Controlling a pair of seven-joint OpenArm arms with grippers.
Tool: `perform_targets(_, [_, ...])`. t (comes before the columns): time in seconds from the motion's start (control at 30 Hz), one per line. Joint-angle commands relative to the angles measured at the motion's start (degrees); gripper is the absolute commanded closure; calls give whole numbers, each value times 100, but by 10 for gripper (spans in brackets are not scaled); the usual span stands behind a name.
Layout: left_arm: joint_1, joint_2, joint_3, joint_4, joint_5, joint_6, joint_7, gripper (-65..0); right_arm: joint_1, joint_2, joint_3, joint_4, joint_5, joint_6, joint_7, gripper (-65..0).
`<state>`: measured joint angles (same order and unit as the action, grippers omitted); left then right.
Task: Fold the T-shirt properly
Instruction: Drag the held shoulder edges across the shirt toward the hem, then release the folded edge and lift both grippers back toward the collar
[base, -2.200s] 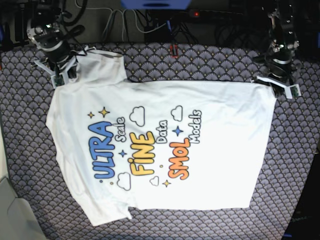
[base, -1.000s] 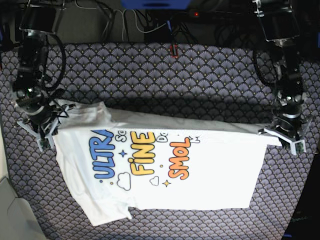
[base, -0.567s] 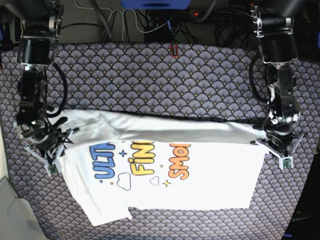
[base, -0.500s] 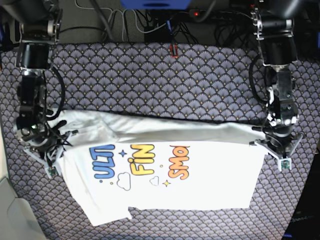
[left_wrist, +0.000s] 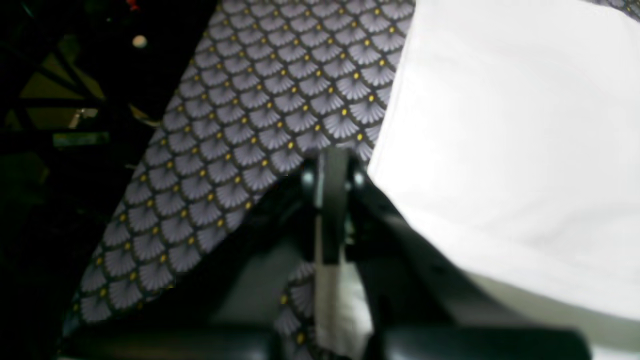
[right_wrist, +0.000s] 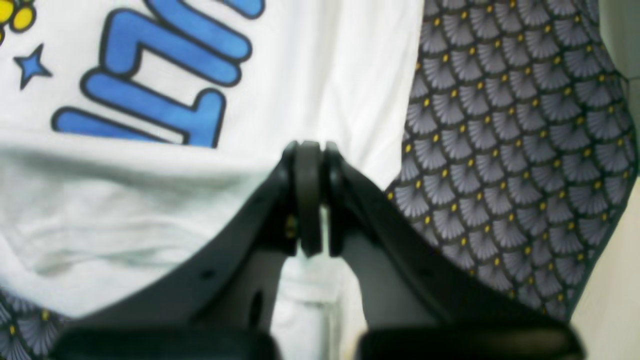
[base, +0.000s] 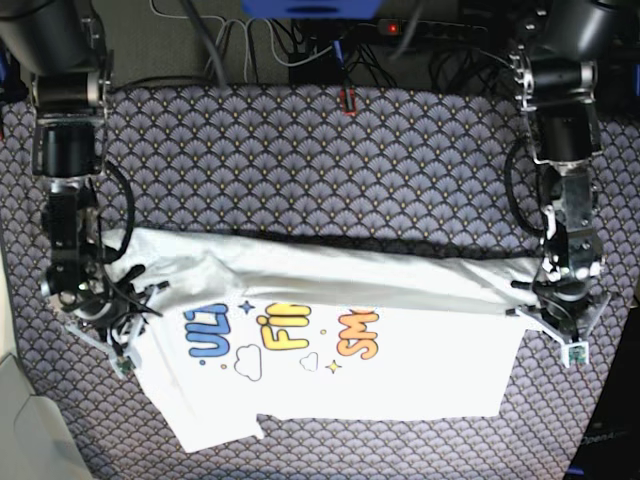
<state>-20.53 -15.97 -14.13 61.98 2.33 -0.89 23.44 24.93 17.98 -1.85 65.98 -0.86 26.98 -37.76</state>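
Note:
The white T-shirt (base: 380, 375) lies on the table, its far half turned over toward the front as a plain white band (base: 330, 270). Only the lower parts of the blue (base: 207, 340), yellow (base: 285, 335) and orange (base: 355, 338) lettering show. My left gripper (base: 562, 322) is on the right in the base view and is shut on the shirt's hem corner. Its wrist view shows the closed fingertips (left_wrist: 330, 175) pinching white cloth (left_wrist: 500, 125). My right gripper (base: 108, 325), on the left in the base view, is shut on the shoulder end. Its closed tips (right_wrist: 310, 150) sit on plain white cloth beside the blue print (right_wrist: 165, 75).
A purple-grey fan-patterned cloth (base: 330, 160) covers the table. Cables and a power strip (base: 330, 35) run along the dark back edge, with a small red object (base: 347, 100) near it. A pale surface (base: 20, 420) borders the front left corner.
Both grippers have carried the shirt's far edge further toward the front. The turned-over band now covers more of the lettering than half a second ago.

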Motion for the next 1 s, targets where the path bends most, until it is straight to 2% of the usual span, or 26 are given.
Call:
perform_targets(0.0, [-158, -78, -24, 31, 35, 49, -133, -5, 202, 62, 22, 27, 38, -48, 167, 0])
perform_targets(0.13, [-158, -87, 195, 22, 35, 49, -142, -5, 342, 44, 22, -316, 38, -48, 255, 0])
perform_targets(0.33, [-131, -96, 600, 13, 35, 49, -564, -5, 369, 26, 13, -448, 38, -48, 404, 0])
perform_targets(0.57, [-158, -96, 600, -31, 35, 49, -608, -5, 378, 35, 13, -448, 29, -48, 404, 0])
perform_targets(0.8, [-518, -96, 600, -672, 35, 49, -617, -5, 465, 26, -259, -448, 29, -56, 413, 0])
perform_targets(0.97, [-650, -96, 600, -725, 35, 49, -625, -5, 509, -53, -321, -448, -454, -56, 422, 0])
